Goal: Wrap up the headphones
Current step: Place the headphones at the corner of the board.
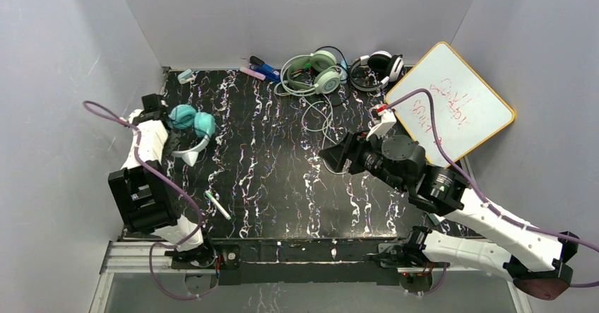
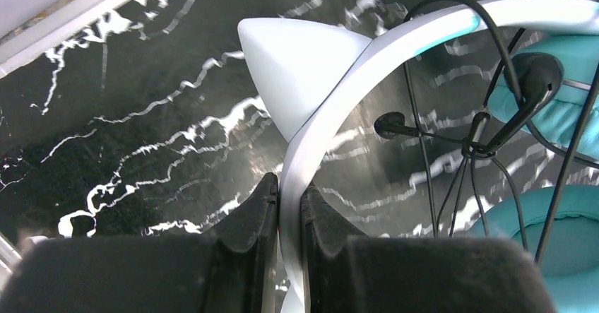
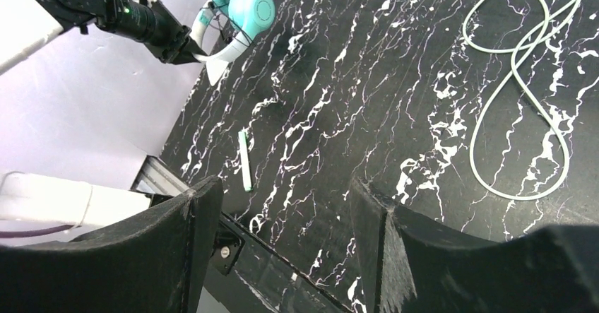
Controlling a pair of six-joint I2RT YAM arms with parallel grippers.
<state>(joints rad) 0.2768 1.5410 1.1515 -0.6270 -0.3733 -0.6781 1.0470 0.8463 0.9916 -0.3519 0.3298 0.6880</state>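
Left gripper (image 2: 289, 214) pinched narrow on the white band (image 2: 367, 66) of the teal headset (image 1: 192, 120), well apart from the whiteboard (image 1: 452, 104). We lose its cups at the wrist frame edge. Mint-green headset (image 1: 314, 69) and black-and-white headset (image 1: 378, 66) sit beside the whiteboard. Right gripper (image 3: 286, 193) is near the whiteboard, wide, holding nothing.

Finding: one inscription only. Red marker handwriting (image 1: 443, 107) stands on the whiteboard (image 1: 480, 80) at the far right of the top view. It runs in several short rows, slanted with the board. The strokes are too small and blurred to read. No other legible text, label or number.
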